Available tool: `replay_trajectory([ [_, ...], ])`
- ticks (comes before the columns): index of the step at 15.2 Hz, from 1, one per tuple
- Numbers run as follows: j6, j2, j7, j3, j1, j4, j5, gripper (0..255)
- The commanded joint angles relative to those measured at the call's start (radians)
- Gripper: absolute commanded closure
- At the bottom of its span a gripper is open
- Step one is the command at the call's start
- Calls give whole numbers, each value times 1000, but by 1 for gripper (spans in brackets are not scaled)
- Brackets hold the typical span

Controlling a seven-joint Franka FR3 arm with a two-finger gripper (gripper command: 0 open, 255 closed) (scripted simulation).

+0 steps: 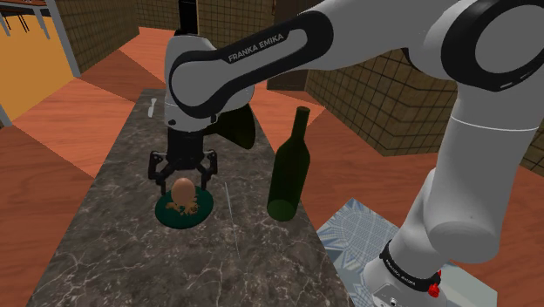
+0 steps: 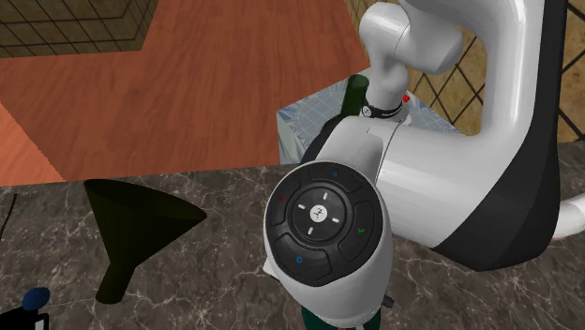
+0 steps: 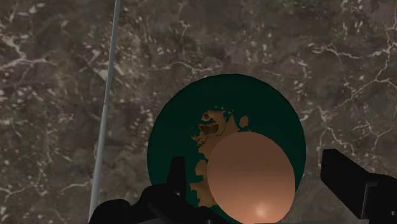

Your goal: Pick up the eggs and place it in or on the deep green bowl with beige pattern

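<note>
A brown egg (image 3: 251,178) rests in the deep green bowl with a beige pattern (image 3: 254,102), which sits on the dark marbled counter (image 1: 113,253). My gripper (image 3: 257,168) hangs straight above the bowl, open, with its fingers standing either side of the egg and a gap on both sides. In the shoulder view the egg (image 1: 183,189) sits on the bowl (image 1: 166,212) between the black fingertips of the gripper (image 1: 184,174).
A dark green bottle (image 1: 290,166) stands on the counter, to the shoulder view's right of the bowl. A dark funnel (image 2: 131,230) lies behind the arm. A thin grey rod (image 3: 105,114) lies beside the bowl. The counter edge drops to an orange floor (image 1: 52,131).
</note>
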State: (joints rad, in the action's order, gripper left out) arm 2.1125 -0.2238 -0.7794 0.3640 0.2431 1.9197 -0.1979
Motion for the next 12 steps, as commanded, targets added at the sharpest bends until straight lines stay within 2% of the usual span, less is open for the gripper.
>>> replay_trajectory([
  [1,-31,13,1,-2,-5,-17,-2,0],
  [4,-118,43,4,-7,-18,-73,-6,0],
  [12,-118,43,4,-7,-18,-73,-6,0],
])
